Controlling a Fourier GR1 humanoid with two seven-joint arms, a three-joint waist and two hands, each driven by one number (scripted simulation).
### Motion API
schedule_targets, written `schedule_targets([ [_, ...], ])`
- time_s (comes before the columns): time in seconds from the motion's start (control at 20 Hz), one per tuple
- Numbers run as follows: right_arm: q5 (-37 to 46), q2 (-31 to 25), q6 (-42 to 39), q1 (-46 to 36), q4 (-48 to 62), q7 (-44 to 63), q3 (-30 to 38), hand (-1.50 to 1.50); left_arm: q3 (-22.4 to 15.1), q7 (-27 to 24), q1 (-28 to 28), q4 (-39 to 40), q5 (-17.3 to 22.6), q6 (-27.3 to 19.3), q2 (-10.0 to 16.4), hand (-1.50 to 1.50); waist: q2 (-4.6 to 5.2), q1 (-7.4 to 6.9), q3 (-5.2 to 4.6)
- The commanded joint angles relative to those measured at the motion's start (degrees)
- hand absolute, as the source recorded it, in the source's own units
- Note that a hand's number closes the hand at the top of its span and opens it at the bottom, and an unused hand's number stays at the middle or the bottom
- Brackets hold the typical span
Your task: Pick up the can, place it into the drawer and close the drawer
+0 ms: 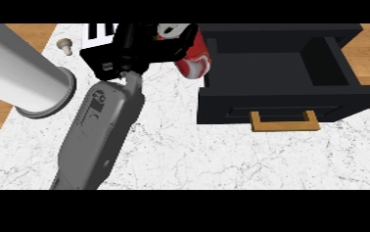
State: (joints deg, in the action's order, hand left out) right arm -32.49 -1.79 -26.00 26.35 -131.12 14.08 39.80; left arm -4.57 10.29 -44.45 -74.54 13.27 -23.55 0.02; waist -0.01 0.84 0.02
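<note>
Curling round the one red-and-white can (195,63) at twelve o'clock, the left hand (145,51) holds it beside the one open drawer (231,101).

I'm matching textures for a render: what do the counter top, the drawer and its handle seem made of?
Counter top: white marble-like stone, going by its grey veins. Drawer: matte black, maybe painted wood; no grain shows. Handle: plain tan, wood-like.

Smooth stone, matt black and pale wood

The white marble-veined counter top (217,157) looks smooth and faintly polished; the black box-shaped drawer (239,104) is matt, with a pale wooden handle (284,127); the red-and-white cylindrical can (195,63) shines glossy; the grey forearm (101,128) looks like smooth matt plastic, and the black left hand (133,52) is dull.
</note>
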Motion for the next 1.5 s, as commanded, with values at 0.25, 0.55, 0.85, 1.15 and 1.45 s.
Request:
schedule_targets([
  [0.25,1.70,1.72,2.10,1.02,-4.17,0.32,-3.27,-1.50,-2.29,3.36,-13.09,7.89,1.60,-7.29,-0.02,1.50,0.00,0.29,-0.01],
  [0.55,3.65,1.72,0.41,-3.49,-0.47,1.19,-2.77,-1.50,-3.17,-1.11,-20.01,17.33,5.03,-7.94,-0.02,1.50,0.12,0.23,0.00],
  [0.85,1.91,1.73,-2.57,-1.85,2.45,-1.33,-0.60,-1.50,-8.10,-7.58,-25.48,26.72,12.94,-11.04,-0.02,1.50,0.30,1.56,0.03],
  [1.15,5.28,1.77,0.23,-4.46,1.67,0.36,-3.32,-1.50,-10.75,-7.66,-31.71,32.76,18.78,-13.21,-0.02,1.50,0.34,1.48,0.03],
  [1.45,1.70,-0.90,1.55,-5.49,0.81,2.84,-1.30,-1.50,-13.86,-8.73,-37.80,39.57,23.81,-14.69,-0.02,1.50,0.53,2.44,0.05],
])
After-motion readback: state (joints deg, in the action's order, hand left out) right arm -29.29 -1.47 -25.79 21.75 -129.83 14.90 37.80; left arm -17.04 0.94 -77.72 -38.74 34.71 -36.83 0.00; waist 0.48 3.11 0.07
